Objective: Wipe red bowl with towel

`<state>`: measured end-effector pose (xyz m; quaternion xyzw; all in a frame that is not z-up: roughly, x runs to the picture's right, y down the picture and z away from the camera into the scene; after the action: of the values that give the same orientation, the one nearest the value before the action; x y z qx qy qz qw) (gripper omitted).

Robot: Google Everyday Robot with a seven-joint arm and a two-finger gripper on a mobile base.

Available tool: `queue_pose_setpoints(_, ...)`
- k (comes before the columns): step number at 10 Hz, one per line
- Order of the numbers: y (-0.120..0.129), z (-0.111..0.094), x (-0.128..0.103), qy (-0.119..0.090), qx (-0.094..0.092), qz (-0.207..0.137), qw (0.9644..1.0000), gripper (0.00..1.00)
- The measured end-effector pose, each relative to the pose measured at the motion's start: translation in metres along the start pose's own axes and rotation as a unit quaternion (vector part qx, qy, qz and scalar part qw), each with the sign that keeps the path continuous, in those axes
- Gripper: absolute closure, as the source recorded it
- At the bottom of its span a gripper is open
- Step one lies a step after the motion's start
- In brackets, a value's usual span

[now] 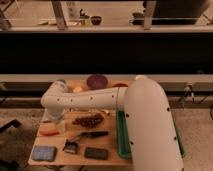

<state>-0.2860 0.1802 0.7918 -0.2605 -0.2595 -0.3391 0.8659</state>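
The red bowl, round and dark maroon, stands at the back middle of the wooden table. My white arm reaches left across the table in front of the bowl and bends down at the elbow. The gripper points down over the table's left side, well left of and nearer than the bowl. A pale thing lies under it; I cannot tell whether it is the towel. No towel shows clearly.
An orange object lies by the gripper. Grapes, a black-handled tool, a blue sponge, a black clip and a dark block lie in front. A green tray sits right. An orange fruit lies by the bowl.
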Motion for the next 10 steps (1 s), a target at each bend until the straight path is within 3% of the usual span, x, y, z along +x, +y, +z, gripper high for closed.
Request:
queue_pose_setpoints(4,-0.029,-0.008,-0.005,0.008,0.011,-0.012,0.9998,0.20)
queue_pose_setpoints(7,-0.047,-0.001,0.004,0.006,0.040,-0.026,0.9988,0.20)
queue_pose_setpoints(10,-0.062,0.012,0.013,0.012,0.057,-0.037,0.9976,0.20)
